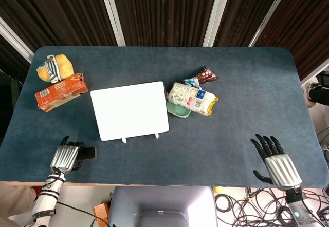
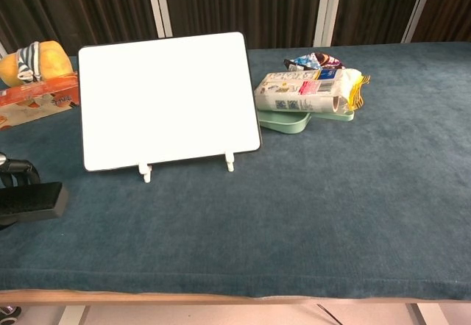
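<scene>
My left hand (image 1: pixel 65 156) lies at the table's near left edge, its fingers curled over the left end of a small black block (image 1: pixel 89 153). In the chest view the black block (image 2: pixel 29 201) rests on the cloth at the far left, with dark fingertips (image 2: pixel 16 168) bent down just above it. My right hand (image 1: pixel 275 160) hovers at the near right corner with fingers spread and nothing in it; the chest view does not show it. A white board (image 1: pixel 129 110) stands on two small feet mid-table, to the right of the block.
A white snack packet (image 1: pixel 193 98) lies on a pale green tray (image 1: pixel 177 110) right of the board, a brown wrapper (image 1: pixel 205 75) behind it. An orange box (image 1: pixel 60 91) and a yellow bagged item (image 1: pixel 54 67) sit at the far left. Blue cloth (image 1: pixel 241 114) covers the table.
</scene>
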`<state>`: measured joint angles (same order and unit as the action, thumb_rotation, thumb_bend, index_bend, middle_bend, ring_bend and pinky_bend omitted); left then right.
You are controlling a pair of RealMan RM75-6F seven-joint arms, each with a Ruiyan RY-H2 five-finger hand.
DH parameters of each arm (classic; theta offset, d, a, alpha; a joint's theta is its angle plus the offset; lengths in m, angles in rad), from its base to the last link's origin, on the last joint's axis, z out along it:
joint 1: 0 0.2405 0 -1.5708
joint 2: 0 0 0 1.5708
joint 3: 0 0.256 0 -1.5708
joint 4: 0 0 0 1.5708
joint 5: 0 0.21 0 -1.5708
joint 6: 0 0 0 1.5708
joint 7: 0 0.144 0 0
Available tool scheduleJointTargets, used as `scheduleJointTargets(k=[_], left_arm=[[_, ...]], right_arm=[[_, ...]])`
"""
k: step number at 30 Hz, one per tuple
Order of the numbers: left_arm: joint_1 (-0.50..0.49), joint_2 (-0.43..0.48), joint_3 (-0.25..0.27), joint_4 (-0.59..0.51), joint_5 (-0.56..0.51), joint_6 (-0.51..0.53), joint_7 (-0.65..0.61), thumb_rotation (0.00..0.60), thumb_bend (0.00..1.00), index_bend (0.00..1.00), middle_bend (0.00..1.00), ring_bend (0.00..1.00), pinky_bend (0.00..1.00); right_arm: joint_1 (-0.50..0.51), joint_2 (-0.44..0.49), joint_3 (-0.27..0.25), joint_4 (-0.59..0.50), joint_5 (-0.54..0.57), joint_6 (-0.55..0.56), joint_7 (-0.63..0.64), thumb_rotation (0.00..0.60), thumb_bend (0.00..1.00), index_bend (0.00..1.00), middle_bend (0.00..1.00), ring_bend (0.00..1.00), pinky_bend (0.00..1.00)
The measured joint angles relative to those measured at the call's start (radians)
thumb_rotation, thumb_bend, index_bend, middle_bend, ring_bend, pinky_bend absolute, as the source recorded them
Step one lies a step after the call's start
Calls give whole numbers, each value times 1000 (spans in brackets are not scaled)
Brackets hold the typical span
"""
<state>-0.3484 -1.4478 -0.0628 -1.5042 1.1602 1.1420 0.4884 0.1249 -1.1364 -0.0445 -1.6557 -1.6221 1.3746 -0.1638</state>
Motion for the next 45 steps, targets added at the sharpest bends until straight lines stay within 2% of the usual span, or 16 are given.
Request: scheduleJointTargets(k=[3, 8, 12, 16, 20, 24, 30, 33, 39, 45], left_arm=[[9, -19, -7, 16, 44, 67, -24, 600, 468, 798, 853, 589, 330], [25, -51, -25, 42, 149, 196, -108, 600, 469, 805, 869, 618, 465], [18, -95, -72, 63, 204, 263, -183, 600, 470, 807, 880, 625, 494], [-16, -180, -132, 121, 222, 302, -194, 600, 469, 807, 881, 625, 505], [-73, -281, -183, 243, 242, 334, -201, 600, 469, 808, 881, 626, 504], [-146, -388, -224, 434, 260, 353, -197, 600, 470, 808, 886, 633, 504], [-254, -544, -262, 733, 270, 358, -182, 600, 463, 802, 882, 634, 503], [-298, -609, -273, 844, 269, 359, -186, 600, 455, 796, 878, 634, 500], [-350, -677, -280, 950, 263, 367, -215, 600, 425, 772, 865, 627, 491], [-367, -693, -275, 992, 243, 340, -188, 600, 380, 653, 783, 578, 476]], right_arm=[[1, -1, -1, 0, 1, -3, -3, 600, 158, 0, 0, 0, 0], [0, -1, -2, -1, -2, 0, -2, 600, 158, 0, 0, 0, 0], [0, -2, -2, -1, -3, 1, -3, 600, 158, 0, 0, 0, 0], [4, -3, -1, -1, 0, -7, -4, 600, 158, 0, 0, 0, 0], [7, -1, 1, -1, 4, -11, 0, 600, 159, 0, 0, 0, 0], [7, 3, 0, 0, 5, -11, 9, 600, 158, 0, 0, 0, 0], [5, 12, 0, 1, 4, -5, 28, 600, 158, 0, 0, 0, 0], [3, 17, -1, 2, 0, 1, 38, 600, 158, 0, 0, 0, 0], [1, 20, -3, 5, -4, 5, 46, 600, 158, 0, 0, 0, 0], [2, 19, -2, 5, -1, 3, 43, 600, 158, 0, 0, 0, 0]])
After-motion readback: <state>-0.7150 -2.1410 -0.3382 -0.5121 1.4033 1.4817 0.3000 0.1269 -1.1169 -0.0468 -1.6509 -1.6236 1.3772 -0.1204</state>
